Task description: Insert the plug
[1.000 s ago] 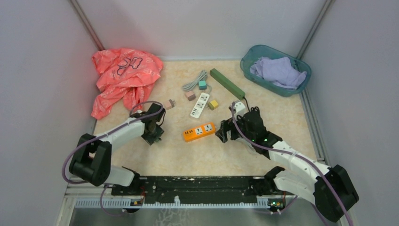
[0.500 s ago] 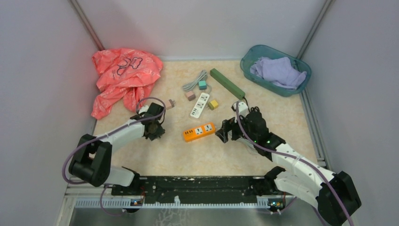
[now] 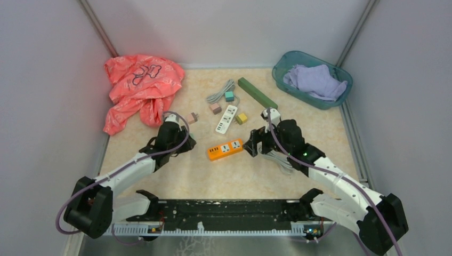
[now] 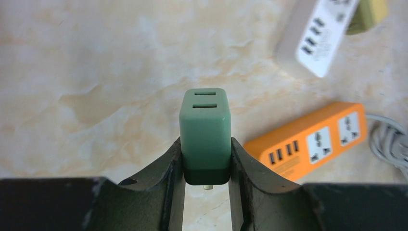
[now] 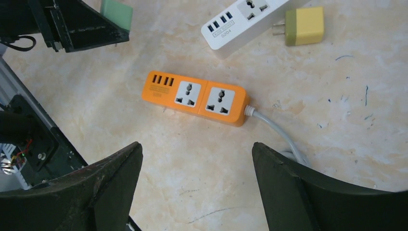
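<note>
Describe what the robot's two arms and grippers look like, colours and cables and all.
Both the left arm and the right arm have white links joined by bulky black joints, with a lilac cable looping along each. Small green lights glow on the right arm. The left gripper and right gripper are black, with broad wedge-shaped fingers.

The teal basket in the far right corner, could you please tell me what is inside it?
A crumpled lilac cloth lies inside the basket; the basket's floor, and anything under the cloth, is covered.
</note>
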Robot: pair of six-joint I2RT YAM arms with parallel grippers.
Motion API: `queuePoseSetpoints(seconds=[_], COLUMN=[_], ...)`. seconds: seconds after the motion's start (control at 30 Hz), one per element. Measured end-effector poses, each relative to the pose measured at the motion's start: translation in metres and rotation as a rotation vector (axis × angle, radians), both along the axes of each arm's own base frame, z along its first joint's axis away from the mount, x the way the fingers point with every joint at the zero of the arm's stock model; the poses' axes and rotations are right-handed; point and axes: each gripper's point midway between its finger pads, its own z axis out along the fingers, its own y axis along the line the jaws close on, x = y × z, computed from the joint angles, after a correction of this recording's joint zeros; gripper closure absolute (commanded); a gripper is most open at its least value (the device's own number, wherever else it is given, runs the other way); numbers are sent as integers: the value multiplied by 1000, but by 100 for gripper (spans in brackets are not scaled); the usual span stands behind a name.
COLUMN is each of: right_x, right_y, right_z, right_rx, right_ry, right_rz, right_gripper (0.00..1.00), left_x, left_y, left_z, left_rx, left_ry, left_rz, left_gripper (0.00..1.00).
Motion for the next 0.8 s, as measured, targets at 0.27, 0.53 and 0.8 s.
queuePoseSetpoints(seconds=[0.27,0.53,0.8], right_x=[1,2,6], right_y=[8,16,31], right_z=[28,48,68], right_rx=[7,-25,-21], right_ry=[36,123,175], right_rz=[19,51,101], right_gripper=[16,16,16], left_x=[0,-20,-31], left_y=[-48,-94,-117], left_z=[37,70,104], left_rx=[-62,-58,-29], left_ry=[-280,-554,-795], left_rz=[-283,-571,-742], left_gripper=[87,87,86])
